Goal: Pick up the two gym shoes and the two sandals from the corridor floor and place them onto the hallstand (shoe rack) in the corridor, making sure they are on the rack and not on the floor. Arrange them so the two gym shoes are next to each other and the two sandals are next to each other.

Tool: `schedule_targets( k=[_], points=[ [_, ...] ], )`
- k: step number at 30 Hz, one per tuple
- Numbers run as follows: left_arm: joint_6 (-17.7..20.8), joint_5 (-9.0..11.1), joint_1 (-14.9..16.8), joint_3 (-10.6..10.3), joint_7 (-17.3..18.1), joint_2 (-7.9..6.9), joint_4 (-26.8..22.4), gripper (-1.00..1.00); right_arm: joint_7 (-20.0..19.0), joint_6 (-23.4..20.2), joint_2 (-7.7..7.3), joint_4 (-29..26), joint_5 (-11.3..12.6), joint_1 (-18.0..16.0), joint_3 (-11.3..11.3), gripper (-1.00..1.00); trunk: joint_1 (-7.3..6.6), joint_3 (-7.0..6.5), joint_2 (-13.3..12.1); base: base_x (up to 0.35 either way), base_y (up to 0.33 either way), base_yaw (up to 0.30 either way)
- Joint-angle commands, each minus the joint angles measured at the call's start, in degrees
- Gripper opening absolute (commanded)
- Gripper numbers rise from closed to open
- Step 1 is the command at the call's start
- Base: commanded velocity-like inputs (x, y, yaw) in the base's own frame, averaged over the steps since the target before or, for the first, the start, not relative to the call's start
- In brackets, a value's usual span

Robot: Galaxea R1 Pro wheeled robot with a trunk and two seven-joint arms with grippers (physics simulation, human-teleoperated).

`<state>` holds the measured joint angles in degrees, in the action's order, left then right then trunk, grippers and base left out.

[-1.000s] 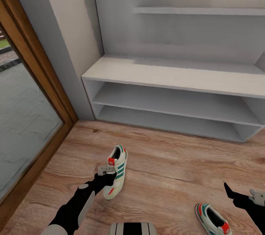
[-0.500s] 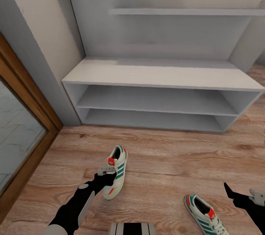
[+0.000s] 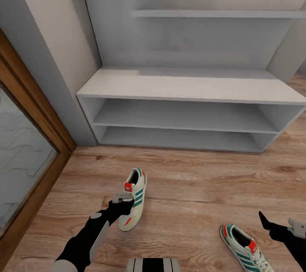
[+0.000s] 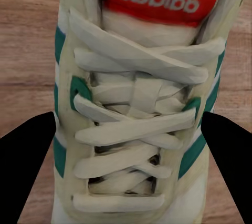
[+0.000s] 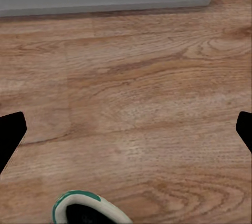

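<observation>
grip: left gripper (image 3: 126,204) has its jaws closed on one gym shoe (image 3: 133,198), which it carries clear of the corridor floor (image 3: 191,191); in the left wrist view the dark fingers (image 4: 26,161) sit at either side of the laced upper (image 4: 134,124), by the green stripes.
slip risk: the hold looks to be across soft sidewalls only. my judgement is that a quick swing or a tilt could let the shoe twist or slide out between the pads.
free arm: right gripper (image 3: 278,230) hangs with jaws spread wide and nothing between them; the fingertips (image 5: 10,129) stand far apart over bare planks.
second shoe: other gym shoe (image 3: 245,251) lies on the floor near the right gripper, its heel rim (image 5: 79,203) peeking in at the edge of the right wrist view. a base move toward the rack could nudge or roll over it.
target: hallstand (image 3: 191,89) stands ahead, well apart from the held shoe, with flat top and two open shelf levels bare.
placement risk: the shelf openings look low. a shoe brought in too high may catch the top board's front edge, and one released too near the lip may tip back to the floor.
pairing risk: setting this shoe hard against the left end wall would leave only one side for its mate.
door frame: wooden frame (image 3: 38,110) sits close on the left; a wide elbow swing could strike it.
</observation>
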<state>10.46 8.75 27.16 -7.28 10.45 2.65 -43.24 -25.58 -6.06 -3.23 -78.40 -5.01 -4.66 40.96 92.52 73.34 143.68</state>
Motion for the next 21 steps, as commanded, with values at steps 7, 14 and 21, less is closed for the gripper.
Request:
schedule_targets(
  k=[7, 14, 21],
  points=[
    [0.0, 0.0, 0.0, 0.0, 0.0, -0.01, 0.0, -1.00, 0.0, 0.0, -0.01, 0.0, 0.0, 0.0, 0.0, 1.00, 0.00, 0.00, 0.0, 0.000, 0.092, -0.001],
    [0.0, 0.0, 0.0, 0.0, 0.0, -0.03, 0.0, -1.00, 0.0, 0.0, 0.03, 0.0, 0.0, 0.0, 0.0, 1.00, 0.00, 0.00, 0.0, 0.000, 0.024, 0.000],
    [0.0, 0.0, 0.0, 0.1, 0.0, -0.08, 0.2, -1.00, 0.0, 0.0, 0.06, 0.0, 0.0, 0.0, 0.0, 1.00, 0.00, 0.00, 0.0, 0.000, 0.131, 0.000]
  ],
)
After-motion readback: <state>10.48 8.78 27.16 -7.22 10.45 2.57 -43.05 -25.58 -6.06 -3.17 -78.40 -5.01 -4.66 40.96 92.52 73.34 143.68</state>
